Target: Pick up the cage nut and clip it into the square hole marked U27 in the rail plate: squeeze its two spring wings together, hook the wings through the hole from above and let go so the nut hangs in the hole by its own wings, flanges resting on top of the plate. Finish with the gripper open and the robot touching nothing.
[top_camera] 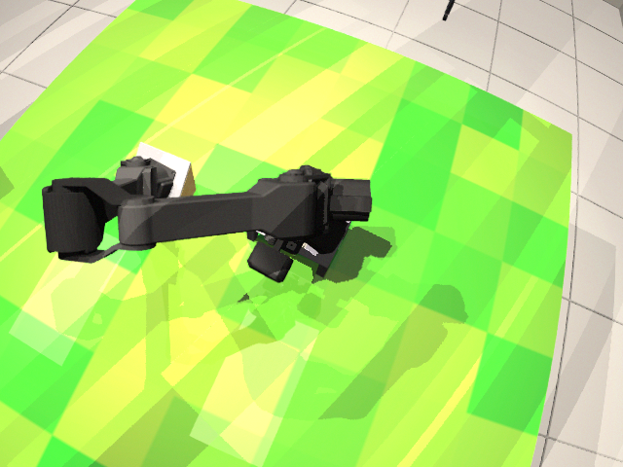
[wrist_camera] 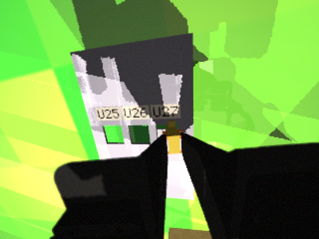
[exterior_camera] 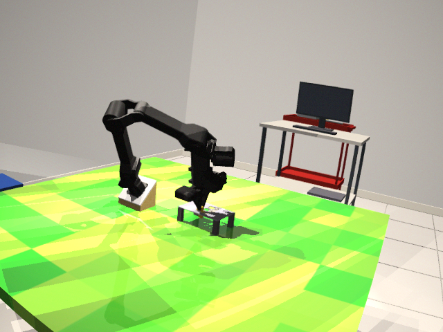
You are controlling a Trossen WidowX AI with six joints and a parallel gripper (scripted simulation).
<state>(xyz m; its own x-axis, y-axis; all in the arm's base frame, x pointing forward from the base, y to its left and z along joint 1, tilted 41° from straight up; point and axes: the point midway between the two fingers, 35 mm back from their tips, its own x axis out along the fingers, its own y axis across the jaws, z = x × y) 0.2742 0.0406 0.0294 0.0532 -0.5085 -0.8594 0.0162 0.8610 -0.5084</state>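
The rail plate (exterior_camera: 185,207) (wrist_camera: 179,181) stands on short dark legs on the table. The wrist view shows its labels U25, U26 and U27 (wrist_camera: 164,111). The U25 and U26 holes show open; most of the U27 hole is hidden behind the nut and fingertips. The cage nut (wrist_camera: 173,141), orange-yellow, is between the fingertips, at the U27 hole just below its label; it also shows as a small orange spot in the exterior view (exterior_camera: 201,215). My gripper (wrist_camera: 172,138) (exterior_camera: 201,211) is shut on it. Whether the wings are inside the hole cannot be told.
The arm's wedge-shaped base block (top_camera: 184,175) (exterior_camera: 148,196) stands behind the plate on the green and yellow table (top_camera: 437,200) (exterior_camera: 268,286). The arm hides most of the plate in the top view. A desk with a monitor (exterior_camera: 324,101) stands beyond the table.
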